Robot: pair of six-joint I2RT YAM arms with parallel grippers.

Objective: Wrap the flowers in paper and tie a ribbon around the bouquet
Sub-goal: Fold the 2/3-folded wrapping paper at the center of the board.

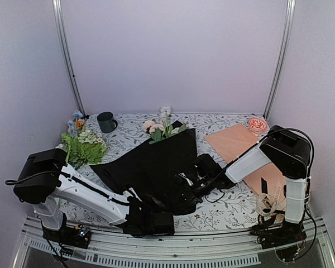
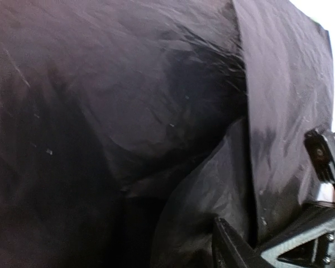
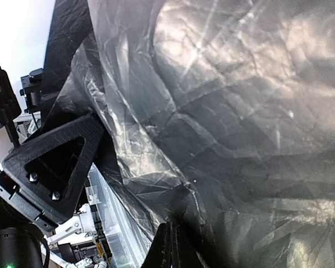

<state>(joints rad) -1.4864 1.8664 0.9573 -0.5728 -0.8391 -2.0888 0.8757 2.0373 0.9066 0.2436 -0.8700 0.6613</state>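
Print on red disc [image 1: 258,124] unreadable; paper [image 1: 156,162] plain black.

My left arm [image 1: 84,192] lies low, stretched to the near edge of the paper [image 1: 156,162]. I can't make out whether the left gripper [image 1: 166,221] is clamping. My right arm [image 1: 251,162] slopes down over the paper's middle, right gripper [image 1: 185,182] closed tight.

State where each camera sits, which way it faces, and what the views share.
Top: above and behind the arms, looking down on the table; left arm and right arm show.
Left wrist: on the left arm, close against black paper; left fingers at lower right.
Right wrist: on the right arm, close against black paper; right fingers at bottom centre.
Shared: all three show the black paper.
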